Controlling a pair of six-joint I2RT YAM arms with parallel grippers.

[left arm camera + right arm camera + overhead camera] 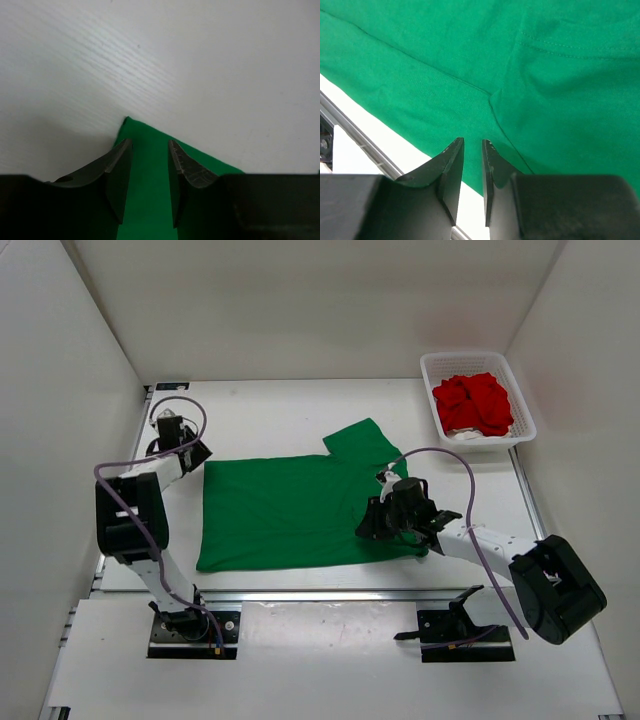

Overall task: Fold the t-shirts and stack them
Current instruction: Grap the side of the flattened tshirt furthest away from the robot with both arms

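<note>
The green t-shirt (285,510) is lying as soft, matt knitted cloth, showing fine stitched seams and shallow creases. The bench (165,55) is showing a smooth white surface with faint wood grain, catching a soft sheen. A metal rail (300,593) is running along its edge, looking dull silver. The basket (430,390) is looking like white plastic mesh, holding the red t-shirt (475,400), crumpled matt cloth. The left tool (149,147) is showing dark, matt surfaces, one side scuffed with pale scratches.
</note>
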